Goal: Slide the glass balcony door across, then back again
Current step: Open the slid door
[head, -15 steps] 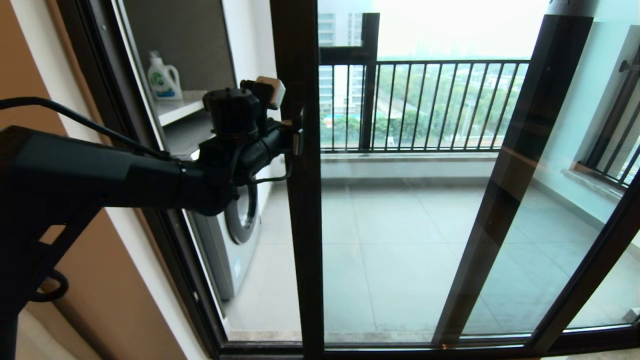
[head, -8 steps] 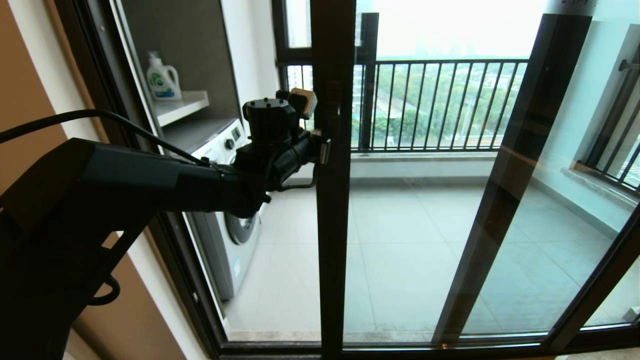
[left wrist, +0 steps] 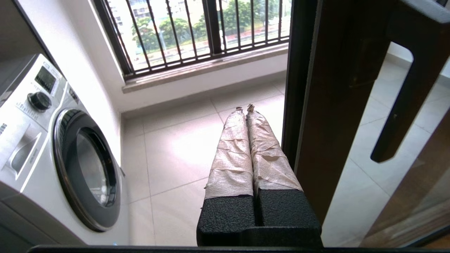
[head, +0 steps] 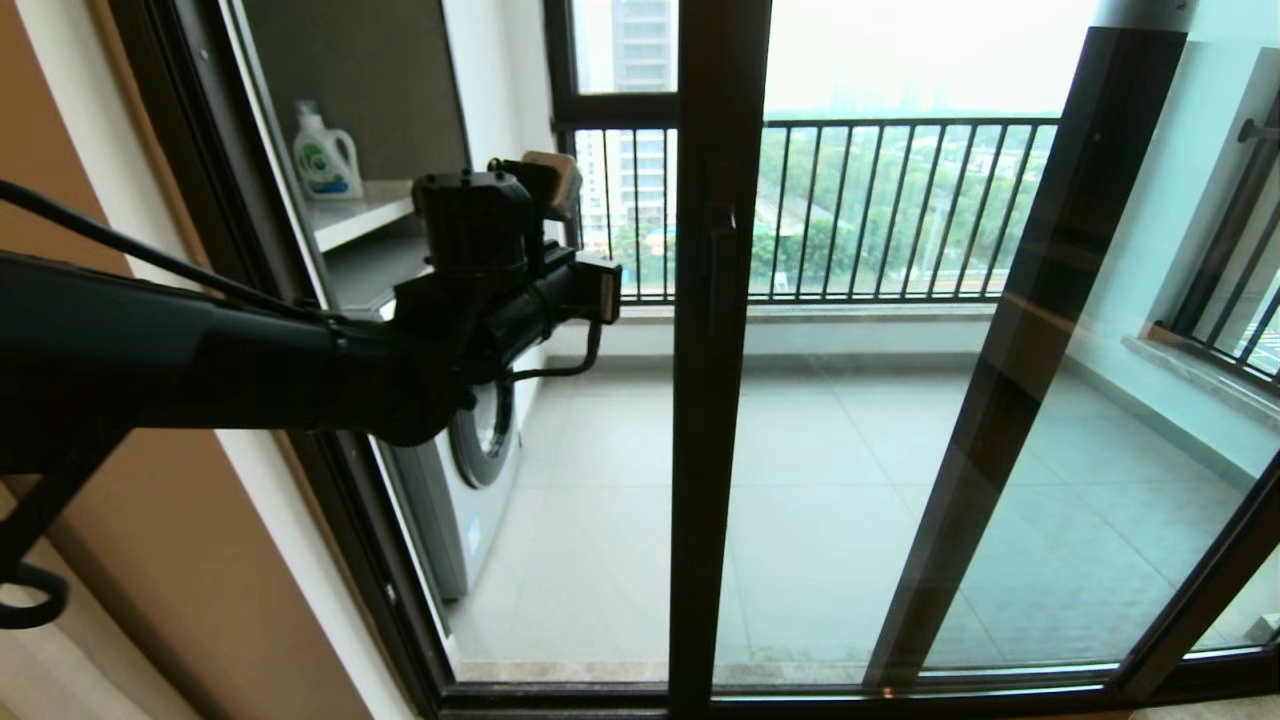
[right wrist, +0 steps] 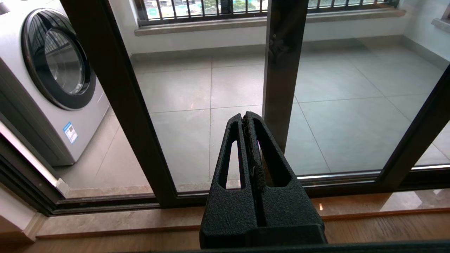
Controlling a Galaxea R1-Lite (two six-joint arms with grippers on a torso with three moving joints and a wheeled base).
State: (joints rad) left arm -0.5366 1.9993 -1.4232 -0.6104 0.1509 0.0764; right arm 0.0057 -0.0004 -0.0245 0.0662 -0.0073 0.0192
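Glass balcony door [head: 716, 400]: upright long axis, handle [left wrist: 404, 105] beside our left gripper [left wrist: 245, 108]; jaws together, seemingly clear of the frame. Right gripper [right wrist: 247, 119]: parked low, jaws together.

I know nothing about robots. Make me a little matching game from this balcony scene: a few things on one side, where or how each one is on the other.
Things:
1. left gripper
2. detergent bottle
3. washing machine
4. glass balcony door

Places or states:
A. on the shelf
B. slid partway across, doorway open beside it
C. shut, empty, beside the door's upright
D. on the balcony floor, below the shelf

Pairs: 1-C, 2-A, 3-D, 4-B
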